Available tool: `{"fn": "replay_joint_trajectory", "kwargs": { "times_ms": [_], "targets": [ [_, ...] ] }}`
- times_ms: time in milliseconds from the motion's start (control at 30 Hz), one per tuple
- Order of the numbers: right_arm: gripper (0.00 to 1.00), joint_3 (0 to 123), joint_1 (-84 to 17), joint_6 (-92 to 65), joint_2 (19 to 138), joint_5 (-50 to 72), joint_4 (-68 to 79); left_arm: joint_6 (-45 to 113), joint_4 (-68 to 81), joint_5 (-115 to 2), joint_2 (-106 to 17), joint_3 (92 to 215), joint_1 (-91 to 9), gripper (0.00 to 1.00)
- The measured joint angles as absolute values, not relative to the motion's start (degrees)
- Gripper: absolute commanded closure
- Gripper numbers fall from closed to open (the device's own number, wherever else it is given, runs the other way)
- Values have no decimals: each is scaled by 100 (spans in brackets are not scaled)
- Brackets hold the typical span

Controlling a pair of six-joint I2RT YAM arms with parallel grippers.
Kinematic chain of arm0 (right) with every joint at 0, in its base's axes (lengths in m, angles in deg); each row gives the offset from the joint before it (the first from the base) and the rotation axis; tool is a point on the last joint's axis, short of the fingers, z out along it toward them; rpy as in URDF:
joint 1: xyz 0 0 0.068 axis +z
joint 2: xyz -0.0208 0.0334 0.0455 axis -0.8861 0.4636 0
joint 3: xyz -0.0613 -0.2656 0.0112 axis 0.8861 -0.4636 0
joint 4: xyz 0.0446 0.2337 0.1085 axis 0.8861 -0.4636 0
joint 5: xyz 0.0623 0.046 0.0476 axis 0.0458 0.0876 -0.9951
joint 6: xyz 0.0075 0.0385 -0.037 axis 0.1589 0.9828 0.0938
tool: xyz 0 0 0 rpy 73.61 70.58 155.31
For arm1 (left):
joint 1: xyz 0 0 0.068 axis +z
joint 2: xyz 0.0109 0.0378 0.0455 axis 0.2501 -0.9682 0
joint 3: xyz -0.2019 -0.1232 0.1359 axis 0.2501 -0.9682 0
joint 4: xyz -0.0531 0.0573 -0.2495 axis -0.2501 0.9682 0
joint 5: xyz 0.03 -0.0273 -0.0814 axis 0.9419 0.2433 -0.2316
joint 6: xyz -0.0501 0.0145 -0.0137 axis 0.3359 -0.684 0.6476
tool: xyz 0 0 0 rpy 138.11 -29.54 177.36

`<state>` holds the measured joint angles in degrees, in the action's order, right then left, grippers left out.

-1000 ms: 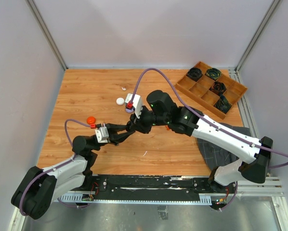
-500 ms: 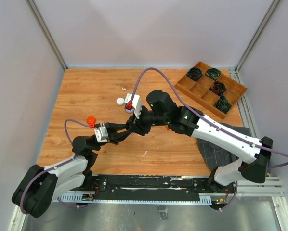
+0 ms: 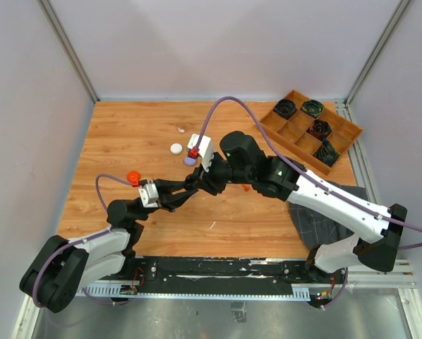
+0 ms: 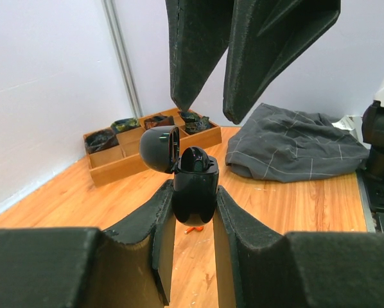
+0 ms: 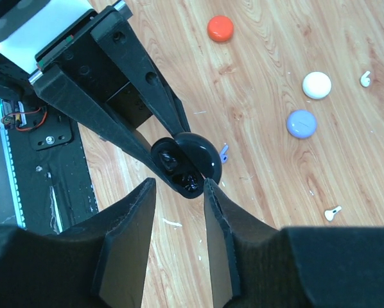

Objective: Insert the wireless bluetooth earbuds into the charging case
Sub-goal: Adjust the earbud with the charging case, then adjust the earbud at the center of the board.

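Where the left gripper [image 4: 193, 199] clamps it by the sides, the black charging case [image 4: 195, 189] stands upright above the table [image 5: 275, 179], flipped open. A pale purple earbud [image 5: 224, 153] lies on the wood beneath, and white earbuds [image 5: 333, 212] lie farther off. The right gripper [image 4: 208, 110] hovers over the case, fingers apart and empty.

i count four loose earbuds [image 5: 365, 78] [image 5: 333, 212] [image 5: 224, 153] [image 4: 193, 228], three round discs [image 5: 220, 28] [image 5: 316, 85] [image 5: 301, 124], one open charging case [image 5: 191, 163], four black coiled bundles [image 3: 285, 107] [image 3: 312, 107] [image 3: 319, 128] [image 3: 327, 152] in one tray [image 3: 336, 116] at two o'clock on the worktop [image 3: 126, 141].
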<state>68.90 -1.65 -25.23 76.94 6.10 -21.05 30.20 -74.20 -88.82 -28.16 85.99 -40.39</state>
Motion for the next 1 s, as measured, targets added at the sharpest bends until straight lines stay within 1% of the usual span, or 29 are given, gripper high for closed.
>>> {"fn": "replay_joint_trajectory", "kwargs": {
  "times_ms": [267, 400, 667, 733, 1000],
  "targets": [
    [65, 6881, -168, -2545, 7582, 1215, -2133, 3105, -7568, -8875, -2951, 8573, -4039, 100],
    [63, 6818, -334, -2499, 7582, 1453, -2192, 3130, -7544, -8742, -2951, 8538, -4039, 100],
    [63, 6721, -1241, -2346, 7834, 1740, -2308, 3123, -7372, -8427, -2960, 8529, -4039, 100],
    [63, 6721, -1698, -2324, 8009, 1762, -2315, 3123, -7341, -8395, -2973, 8529, -4039, 100],
    [63, 6752, -2989, -2302, 9219, 1766, -2330, 3007, -6978, -8381, -2809, 8529, -4039, 100]
  ]
}}
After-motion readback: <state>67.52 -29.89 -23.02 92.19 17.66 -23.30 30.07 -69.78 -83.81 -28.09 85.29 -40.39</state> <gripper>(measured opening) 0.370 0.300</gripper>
